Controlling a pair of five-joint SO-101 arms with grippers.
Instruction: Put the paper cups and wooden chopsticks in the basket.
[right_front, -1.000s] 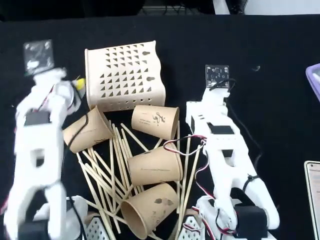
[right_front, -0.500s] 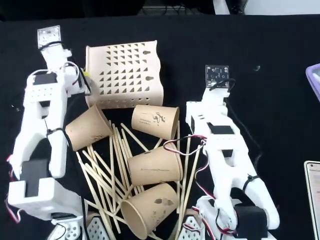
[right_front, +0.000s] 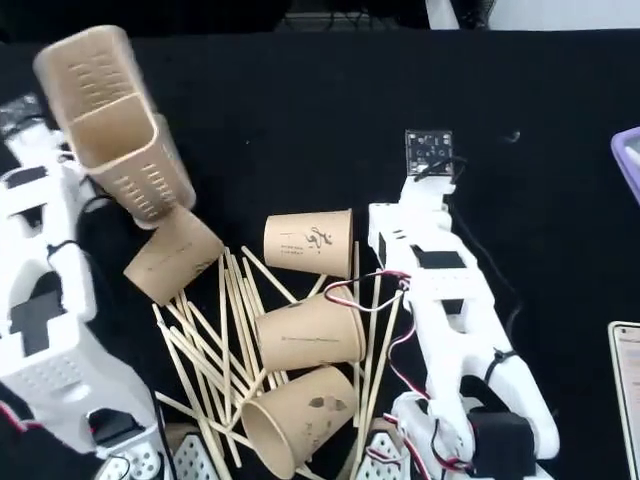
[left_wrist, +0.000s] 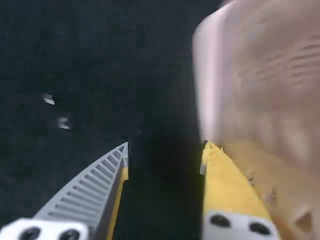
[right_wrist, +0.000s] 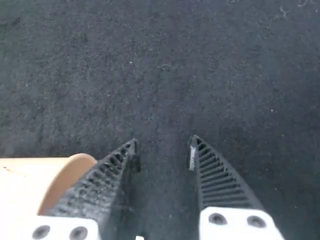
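Overhead, the basket (right_front: 110, 130), pale tan with slotted walls, stands leaning at the table's (right_front: 300, 110) 10 o'clock. Its mouth faces up, with bare inner wall showing inside, and it hides the end of the left arm (right_front: 45, 330). Four brown paper cups (right_front: 310, 330) lie on their sides from the centre toward 7 o'clock, outside the basket, over a fan of pale wooden chopsticks (right_front: 243, 305); one cup (right_front: 172, 255) touches the basket's lower end. The right arm (right_front: 445, 290) lies at 4 o'clock. From the left wrist, the left gripper (left_wrist: 165, 147) is spread over dark cloth, the blurred basket (left_wrist: 260, 90) against its yellow finger's outer side. From the right wrist, the right gripper (right_wrist: 162, 147) is parted over the cloth, with a paper cup (right_wrist: 25, 182), cut off by the frame, just beside one finger.
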